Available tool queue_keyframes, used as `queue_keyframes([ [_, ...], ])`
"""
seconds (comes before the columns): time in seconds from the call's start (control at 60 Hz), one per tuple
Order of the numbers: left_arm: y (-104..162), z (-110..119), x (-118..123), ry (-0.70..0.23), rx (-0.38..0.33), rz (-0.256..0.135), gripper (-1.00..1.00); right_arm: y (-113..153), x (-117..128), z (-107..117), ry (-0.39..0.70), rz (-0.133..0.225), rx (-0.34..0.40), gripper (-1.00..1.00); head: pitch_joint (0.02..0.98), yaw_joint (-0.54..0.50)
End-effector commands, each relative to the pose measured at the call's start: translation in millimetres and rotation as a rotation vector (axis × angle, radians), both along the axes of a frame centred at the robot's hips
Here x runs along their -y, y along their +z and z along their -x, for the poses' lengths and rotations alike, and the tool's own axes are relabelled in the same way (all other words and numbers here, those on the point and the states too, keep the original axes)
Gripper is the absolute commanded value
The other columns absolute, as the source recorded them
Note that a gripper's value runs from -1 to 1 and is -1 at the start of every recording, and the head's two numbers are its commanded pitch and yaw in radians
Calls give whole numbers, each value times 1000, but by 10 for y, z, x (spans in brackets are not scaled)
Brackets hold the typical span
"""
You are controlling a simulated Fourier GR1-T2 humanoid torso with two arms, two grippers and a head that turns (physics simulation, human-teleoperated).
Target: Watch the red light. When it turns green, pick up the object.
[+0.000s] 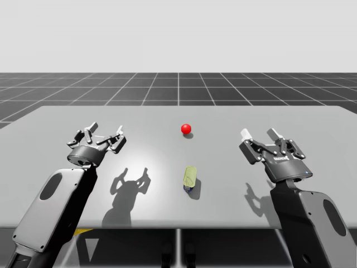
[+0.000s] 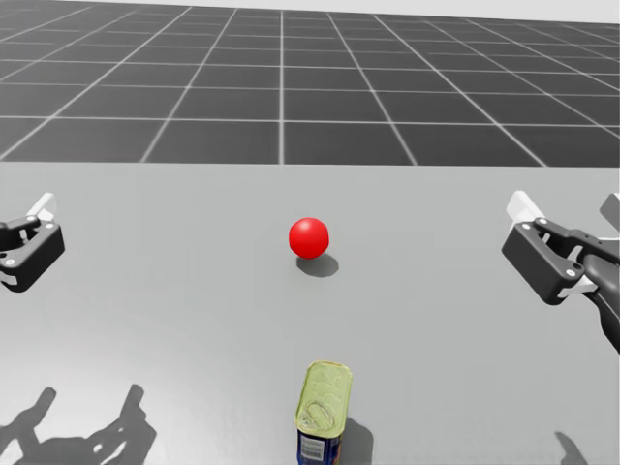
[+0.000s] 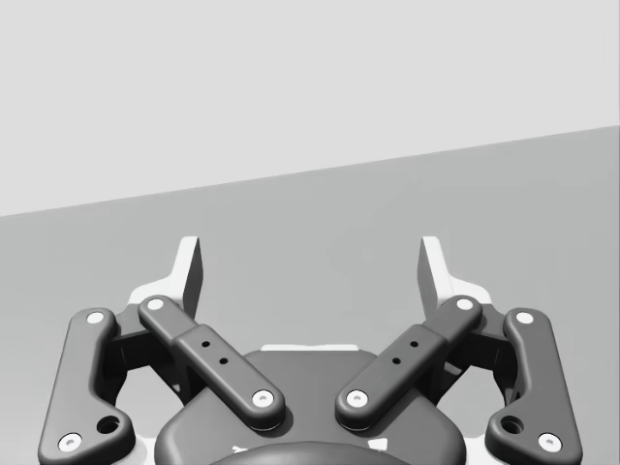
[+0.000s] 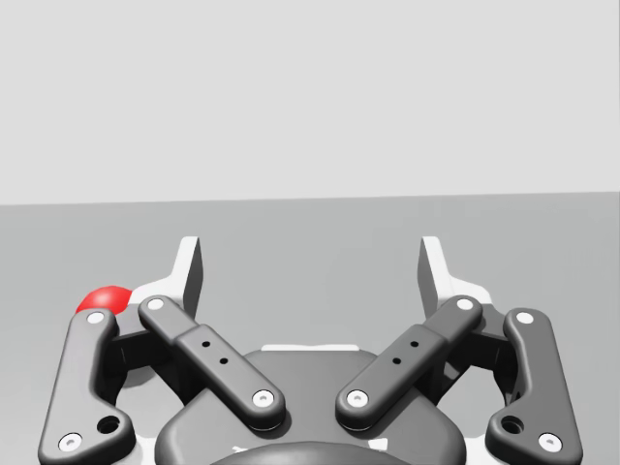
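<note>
Dark gridded floor point(image 1: 178, 89) runs off behind the scene. In front of it is the grey table point(image 1: 139, 120), the biggest thing within reach.

My left arm point(image 1: 53, 206) comes up from the near edge on the left side of the table, and my right arm point(image 1: 312, 218) from the near edge on the right. They are well apart, with the middle of the table between them. Both cast shadows on the surface beside them.

Left gripper point(image 1: 106, 128) – released, fingers spread wide with nothing between them. The left wrist view shows bare table ahead of it. It hangs above the table's left part, well apart from the can.

Right gripper point(image 1: 259, 134) – also released, fingers wide and holding nothing. It hangs above the right part of the table. In the right wrist view the red light shows off to one side of the gripper, partly hidden behind a finger link.

The can point(image 1: 190, 177), the thing to be picked up, is an oblong tin with a dull gold pull-tab lid and a blue side. It sits on the table roughly midway between the two grippers, closer to my edge, and touches neither. The lid faces upward, tipped slightly toward my head camera.

The light point(image 1: 186, 129) is a small ball resting on the table just beyond the can, on the far side. It is red.
</note>
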State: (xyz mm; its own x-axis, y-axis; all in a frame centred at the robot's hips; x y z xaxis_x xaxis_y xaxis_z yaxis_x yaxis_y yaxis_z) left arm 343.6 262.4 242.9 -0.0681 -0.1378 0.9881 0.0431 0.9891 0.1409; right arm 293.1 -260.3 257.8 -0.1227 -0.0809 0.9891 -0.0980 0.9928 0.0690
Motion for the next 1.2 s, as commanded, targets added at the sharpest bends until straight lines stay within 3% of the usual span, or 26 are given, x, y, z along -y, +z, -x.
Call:
queue_keyframes([
  [0.017,-1,-2,0,0,0,0,-1000,8,9,3,-2,-4,2,-1000,589,-62],
  [0.733,-1,-2,0,0,0,0,-1000,16,18,5,-3,-5,5,-1000,609,-59],
  [1.2,3,-2,21,-10,-1,-12,-1000,7,18,-12,-3,-9,0,-1000,871,-85],
])
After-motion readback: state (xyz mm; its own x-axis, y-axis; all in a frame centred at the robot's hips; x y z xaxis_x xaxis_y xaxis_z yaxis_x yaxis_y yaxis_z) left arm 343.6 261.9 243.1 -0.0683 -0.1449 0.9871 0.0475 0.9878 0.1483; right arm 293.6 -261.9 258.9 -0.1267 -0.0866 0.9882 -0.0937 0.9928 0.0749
